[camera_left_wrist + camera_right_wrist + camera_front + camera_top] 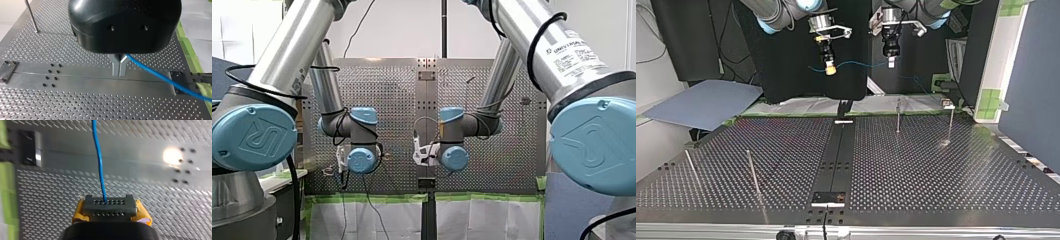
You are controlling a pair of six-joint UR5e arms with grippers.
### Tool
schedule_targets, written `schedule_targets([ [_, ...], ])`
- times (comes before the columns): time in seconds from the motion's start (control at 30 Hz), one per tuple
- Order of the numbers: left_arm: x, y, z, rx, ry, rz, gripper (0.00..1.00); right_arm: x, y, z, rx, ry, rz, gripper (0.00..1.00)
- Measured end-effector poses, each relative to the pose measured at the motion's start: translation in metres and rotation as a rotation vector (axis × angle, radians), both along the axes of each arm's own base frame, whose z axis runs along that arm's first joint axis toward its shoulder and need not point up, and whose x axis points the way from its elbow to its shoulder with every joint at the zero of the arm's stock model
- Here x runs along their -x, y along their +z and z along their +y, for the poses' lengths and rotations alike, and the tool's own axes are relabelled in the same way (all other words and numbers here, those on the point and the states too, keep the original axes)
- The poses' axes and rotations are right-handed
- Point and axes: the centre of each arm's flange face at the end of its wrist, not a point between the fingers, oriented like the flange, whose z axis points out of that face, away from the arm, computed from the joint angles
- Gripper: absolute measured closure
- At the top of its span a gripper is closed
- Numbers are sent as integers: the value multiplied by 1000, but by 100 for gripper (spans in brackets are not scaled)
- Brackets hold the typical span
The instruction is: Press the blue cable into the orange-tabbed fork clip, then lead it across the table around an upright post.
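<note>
Both grippers hang high over the far edge of the perforated table [936, 170] in the top view, with the thin blue cable [856, 63] strung between them. My left gripper [119, 67] has its metal fingers shut on the blue cable [160, 77], which trails off to one side of them. My right gripper [109, 202], with yellow pads [143, 213], is shut on the cable [98, 157], which runs straight ahead from it. In the top view my right gripper [830, 68] is at the left and my left gripper [891, 61] at the right. No orange-tabbed clip shows clearly.
Thin upright posts stand on the table: two at the top view's far right [898, 115] [950, 122] and two at its near left [753, 172] [692, 167]. A dark centre strip [838, 155] runs across the table. One post [31, 15] rises beyond my left gripper.
</note>
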Motion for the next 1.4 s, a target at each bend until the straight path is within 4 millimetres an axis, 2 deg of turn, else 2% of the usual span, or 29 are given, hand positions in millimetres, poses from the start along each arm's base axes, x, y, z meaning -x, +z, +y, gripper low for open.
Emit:
schedule_targets([
  [0.23, 0, 0, 0, -1, 0, 1, 100, -2, -11, 9, -19, 15, 21, 100],
  [1.4, 1, 0, 0, -1, -1, 1, 100, -2, -12, 9, -20, 15, 22, 100],
])
